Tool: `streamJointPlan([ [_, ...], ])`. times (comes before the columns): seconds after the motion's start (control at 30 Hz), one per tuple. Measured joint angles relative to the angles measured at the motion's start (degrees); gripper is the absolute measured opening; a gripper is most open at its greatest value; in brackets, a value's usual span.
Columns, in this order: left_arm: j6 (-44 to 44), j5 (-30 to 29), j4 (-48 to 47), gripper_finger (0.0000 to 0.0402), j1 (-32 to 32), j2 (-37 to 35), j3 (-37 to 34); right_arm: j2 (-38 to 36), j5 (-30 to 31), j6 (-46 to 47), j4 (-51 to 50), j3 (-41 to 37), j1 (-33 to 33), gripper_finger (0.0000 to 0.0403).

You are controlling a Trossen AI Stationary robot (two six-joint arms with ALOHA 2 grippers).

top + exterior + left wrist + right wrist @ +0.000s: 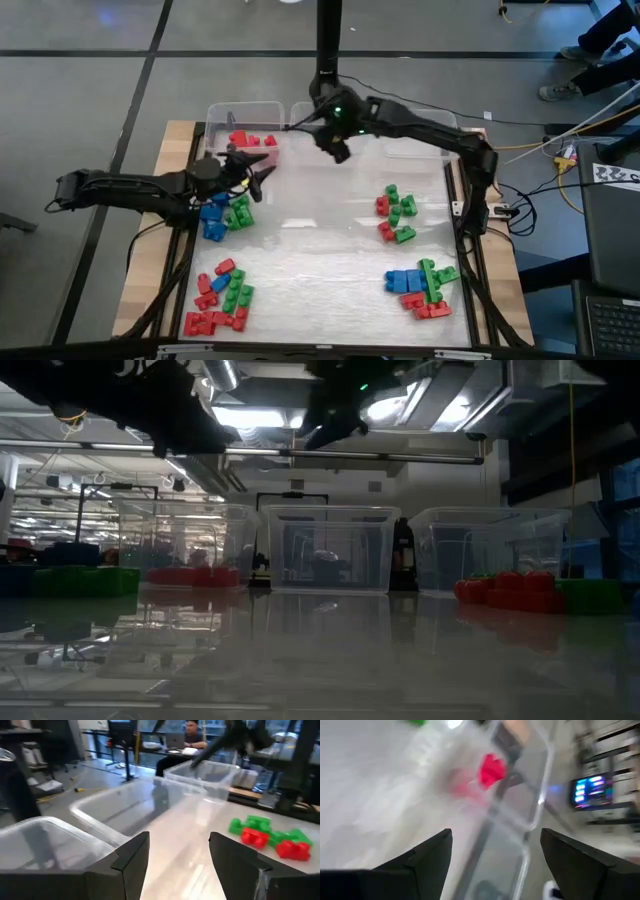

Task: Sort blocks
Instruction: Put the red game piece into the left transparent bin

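Small red, green and blue blocks lie in four heaps on the table: blue and green ones (225, 215) by the left gripper, a mostly red and green heap (220, 298) near the front left, red and green ones (396, 215) on the right, and a mixed heap (424, 285) front right. A few red blocks (250, 139) lie in the far-left clear bin. My left gripper (258, 172) (180, 840) hovers open and empty just in front of that bin. My right gripper (338, 148) (495, 835) is open and empty over the middle bin's near edge.
Three clear bins stand in a row along the far edge: left (215, 115), middle (305, 110), right (450, 125). The table's middle (320, 230) holds no blocks. A person sits at a desk in the room beyond (192, 732).
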Motion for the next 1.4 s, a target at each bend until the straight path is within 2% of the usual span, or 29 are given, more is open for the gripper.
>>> streamJointPlan([
  [0.13, -0.6, 0.0, 8.5, 0.0198, -1.6, 4.8, -2.0, -3.8, -1.3, 3.1, -9.2, -1.2, 0.4, 0.0301],
  [0.33, 0.0, 0.2, 13.3, 0.0198, -3.7, 12.7, -1.9, -10.0, -0.6, 7.2, -11.1, -8.9, 2.5, 0.0301],
  [0.53, 3.8, 0.1, 15.1, 0.0198, -4.2, 16.6, -1.9, -17.1, 1.8, 14.2, -10.8, -21.6, 6.0, 0.0301],
  [0.77, 7.4, 0.1, 15.0, 0.0198, -4.2, 16.8, -1.9, -24.3, 4.3, 25.0, -10.3, -37.0, 11.6, 0.0301],
  [0.97, 8.9, 0.1, 16.5, 0.0198, -4.0, 16.8, -1.9, -25.8, 6.0, 24.7, -10.2, -48.0, 15.6, 0.0301],
  [1.1, 8.7, 0.1, 17.6, 0.0198, -4.0, 16.8, -1.9, -25.1, 13.8, 23.0, -6.8, -54.0, 16.6, 0.0301],
  [1.2, 9.0, 0.1, 18.1, 0.0198, -4.0, 16.7, -1.9, -25.2, 18.3, 21.8, -5.1, -56.5, 16.5, 0.0301],
  [1.4, 8.8, 0.1, 18.5, 0.0198, -4.0, 16.7, -1.9, -25.2, 19.7, 20.5, -4.0, -57.0, 16.5, 0.0301],
])
